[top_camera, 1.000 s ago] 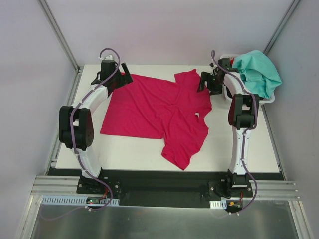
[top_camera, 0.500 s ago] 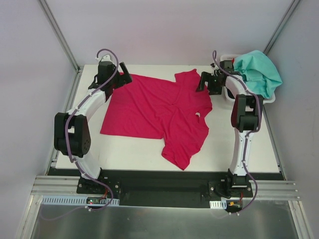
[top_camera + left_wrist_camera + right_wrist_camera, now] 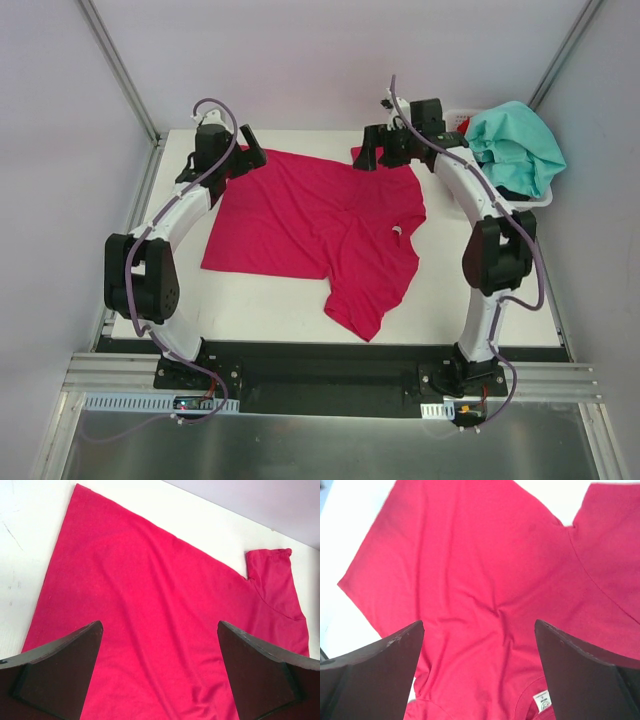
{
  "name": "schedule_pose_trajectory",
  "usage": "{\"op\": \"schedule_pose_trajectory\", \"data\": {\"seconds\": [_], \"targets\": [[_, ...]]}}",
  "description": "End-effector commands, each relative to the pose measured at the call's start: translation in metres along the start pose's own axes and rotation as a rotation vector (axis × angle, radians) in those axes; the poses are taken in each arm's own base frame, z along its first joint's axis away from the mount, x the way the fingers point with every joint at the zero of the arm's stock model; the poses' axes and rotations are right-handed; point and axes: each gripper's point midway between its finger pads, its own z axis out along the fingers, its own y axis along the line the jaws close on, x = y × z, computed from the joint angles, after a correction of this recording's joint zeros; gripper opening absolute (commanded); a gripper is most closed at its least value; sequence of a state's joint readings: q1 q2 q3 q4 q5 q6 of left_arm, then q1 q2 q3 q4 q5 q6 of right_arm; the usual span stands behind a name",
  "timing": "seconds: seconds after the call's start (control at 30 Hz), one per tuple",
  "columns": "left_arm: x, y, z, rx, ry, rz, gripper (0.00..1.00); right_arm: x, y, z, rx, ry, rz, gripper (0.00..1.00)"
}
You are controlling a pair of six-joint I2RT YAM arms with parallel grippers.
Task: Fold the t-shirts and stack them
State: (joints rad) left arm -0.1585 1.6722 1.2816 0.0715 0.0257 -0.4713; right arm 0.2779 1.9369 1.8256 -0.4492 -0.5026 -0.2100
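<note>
The left arm (image 3: pixel 190 205) curves from its base along the left side of the desk (image 3: pixel 270 305) to the far left corner of the magenta t-shirt (image 3: pixel 310 220), where the left jaws stand wide apart and empty above the cloth. The right arm (image 3: pixel 460 180) rises, then bends leftward, so the right jaws, likewise spread and holding nothing, hover over the shirt's far sleeve. The shirt lies spread mid-desk, white label (image 3: pixel 397 232) at its collar; the teal t-shirt (image 3: pixel 515 145) is heaped in the white basket (image 3: pixel 535 203) at the far right corner.
</note>
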Motion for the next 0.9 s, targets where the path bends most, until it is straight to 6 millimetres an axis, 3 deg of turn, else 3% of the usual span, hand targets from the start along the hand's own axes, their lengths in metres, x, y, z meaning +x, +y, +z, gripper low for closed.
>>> {"op": "schedule_pose_trajectory", "data": {"seconds": [0.0, 0.07, 0.1, 0.17, 0.2, 0.27, 0.67, 0.87], "targets": [[-0.017, -0.019, -0.016, 0.060, -0.054, 0.006, 0.99, 0.036, -0.040, 0.035, 0.019, 0.109, 0.110, 0.96], [-0.016, -0.018, -0.015, 0.060, -0.051, 0.008, 0.99, 0.050, -0.049, 0.051, 0.013, 0.153, 0.129, 0.96], [-0.016, -0.019, -0.015, 0.062, -0.052, 0.008, 0.99, 0.043, -0.052, 0.054, 0.016, 0.145, 0.121, 0.96], [-0.016, -0.019, -0.015, 0.064, -0.050, 0.014, 0.99, 0.059, -0.062, 0.066, 0.026, 0.202, 0.138, 0.96], [-0.016, -0.018, -0.013, 0.059, -0.050, 0.014, 0.99, 0.048, -0.064, 0.067, 0.035, 0.186, 0.123, 0.96], [-0.016, -0.018, -0.014, 0.060, -0.049, 0.018, 0.99, 0.060, -0.073, 0.074, 0.053, 0.233, 0.133, 0.96], [-0.015, -0.017, -0.010, 0.055, -0.042, 0.019, 0.99, 0.085, -0.129, 0.063, 0.279, 0.337, 0.124, 0.96], [-0.015, -0.018, -0.009, 0.057, -0.039, 0.022, 0.99, 0.086, -0.119, 0.072, 0.180, 0.316, 0.185, 0.96]]}}
